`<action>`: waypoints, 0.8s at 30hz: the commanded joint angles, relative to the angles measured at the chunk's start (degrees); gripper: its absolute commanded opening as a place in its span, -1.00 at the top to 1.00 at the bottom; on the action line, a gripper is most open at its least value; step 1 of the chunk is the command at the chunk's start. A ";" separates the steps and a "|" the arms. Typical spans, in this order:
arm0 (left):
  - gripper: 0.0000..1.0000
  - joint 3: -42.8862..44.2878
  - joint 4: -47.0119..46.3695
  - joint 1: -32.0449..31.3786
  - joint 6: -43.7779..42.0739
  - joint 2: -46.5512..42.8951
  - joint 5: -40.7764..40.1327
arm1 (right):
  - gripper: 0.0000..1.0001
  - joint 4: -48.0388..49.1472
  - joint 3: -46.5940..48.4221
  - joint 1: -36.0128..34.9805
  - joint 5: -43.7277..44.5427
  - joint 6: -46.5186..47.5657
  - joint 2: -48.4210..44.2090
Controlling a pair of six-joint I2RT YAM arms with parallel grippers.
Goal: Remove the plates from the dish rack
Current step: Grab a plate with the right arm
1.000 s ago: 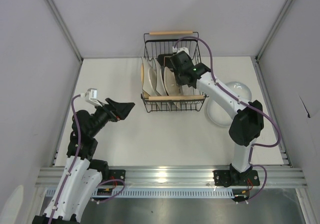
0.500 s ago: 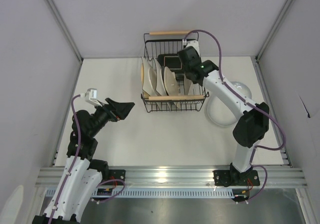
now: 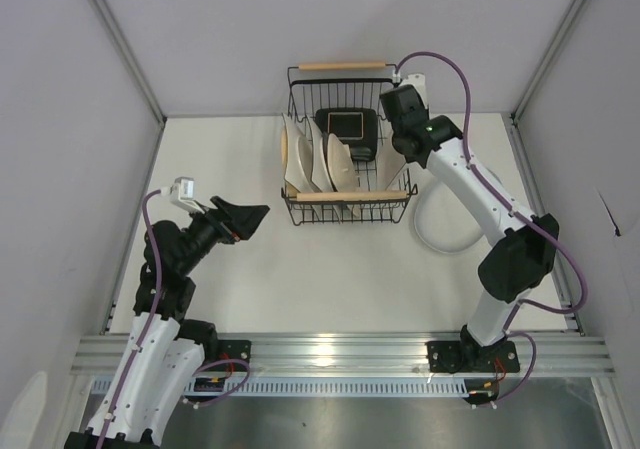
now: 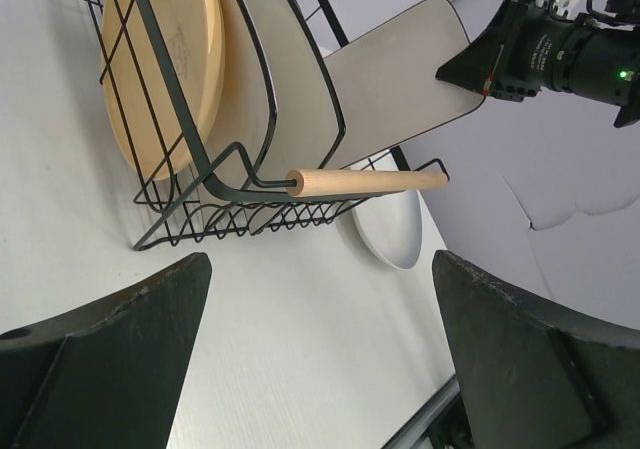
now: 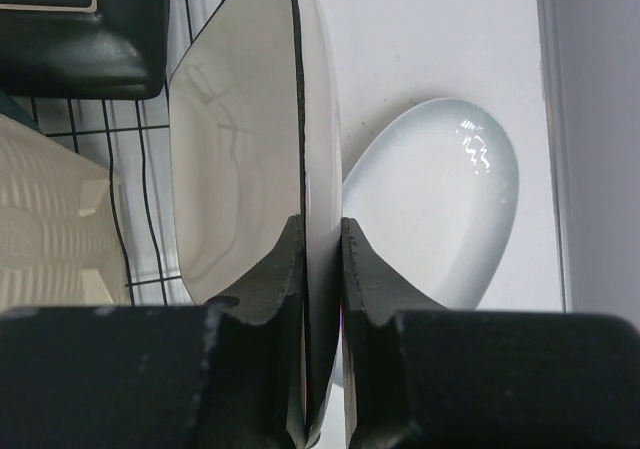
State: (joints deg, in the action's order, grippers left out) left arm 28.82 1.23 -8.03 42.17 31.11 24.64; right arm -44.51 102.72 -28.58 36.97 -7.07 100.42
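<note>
The black wire dish rack [image 3: 340,196] stands at the back middle of the table. Plates stand on edge in its left half, a tan round one [image 4: 165,59] outermost and white ones [image 3: 318,159] beside it. A dark square plate [image 3: 347,126] shows further back. My right gripper [image 5: 320,224] is over the rack's right side [image 3: 385,137], shut on the rim of a pale square plate with a dark edge [image 5: 240,139], which leans out of the rack [image 4: 400,74]. My left gripper [image 3: 248,216] hangs open to the rack's left, nothing between its fingers [image 4: 320,269].
A white round plate [image 3: 440,229] lies flat on the table right of the rack, also seen under the held plate [image 5: 440,199]. A cream ribbed plate [image 5: 50,219] stands inside the rack. Grey walls enclose the table on three sides.
My right wrist has swung from over the rack's middle to its right side, and its jaws have closed onto the pale square plate's rim. The left arm has not moved.
</note>
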 commanded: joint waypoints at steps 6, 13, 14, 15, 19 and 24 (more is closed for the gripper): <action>-0.99 1.41 -1.06 -0.14 0.72 0.35 0.76 | 1.00 8.82 1.87 2.12 -1.71 -1.36 -8.04; -0.99 3.87 -2.64 -0.14 0.19 2.46 0.93 | 1.00 14.35 -2.77 16.07 -19.81 -11.46 -17.70; -0.99 4.22 -2.82 -0.14 0.19 2.81 1.28 | 1.00 16.80 -4.09 17.75 -21.57 -14.08 -20.50; -0.99 4.84 -3.34 -0.14 0.28 3.25 1.46 | 1.00 17.96 -6.89 18.99 -24.37 -14.98 -22.10; -0.99 5.20 -4.75 -0.14 1.33 4.22 2.51 | 1.00 21.91 -14.10 26.01 -25.19 -20.77 -29.13; -0.99 5.11 -4.84 -0.14 1.86 4.13 3.04 | 1.00 29.91 -26.67 36.47 -28.43 -32.18 -41.42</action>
State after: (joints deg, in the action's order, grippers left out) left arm 31.64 -1.23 -8.03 42.74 35.38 25.96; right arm -30.33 78.48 3.97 12.95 -27.68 65.82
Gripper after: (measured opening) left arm 0.995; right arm 0.166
